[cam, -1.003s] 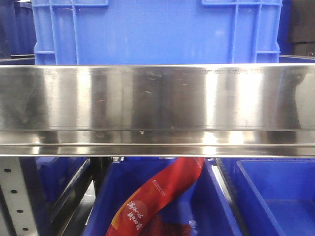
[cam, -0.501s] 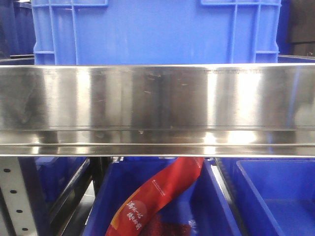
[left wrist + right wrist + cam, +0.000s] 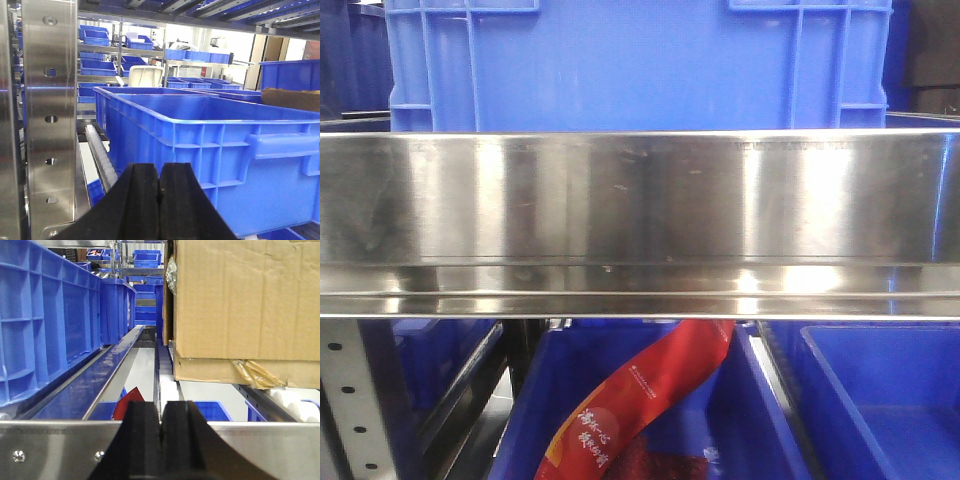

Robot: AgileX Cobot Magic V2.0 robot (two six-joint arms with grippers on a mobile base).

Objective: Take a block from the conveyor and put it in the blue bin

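Neither the block nor the conveyor shows in any view. A large blue bin (image 3: pixel 225 150) stands on the rack just beyond my left gripper (image 3: pixel 159 167), whose black jaws are pressed together with nothing between them. My right gripper (image 3: pixel 161 407) is also shut and empty, pointing over a steel rail (image 3: pixel 50 450) down a rack lane. In the front view another blue bin (image 3: pixel 640 60) sits on the shelf above, and open blue bins (image 3: pixel 880 400) lie below.
A wide steel shelf rail (image 3: pixel 640 200) fills the front view. A red packet (image 3: pixel 640 400) lies in the lower bin. A cardboard box (image 3: pixel 245 300) sits to the right of the right gripper, and blue crates (image 3: pixel 45 320) to its left. A perforated steel upright (image 3: pixel 50 115) stands left of the left gripper.
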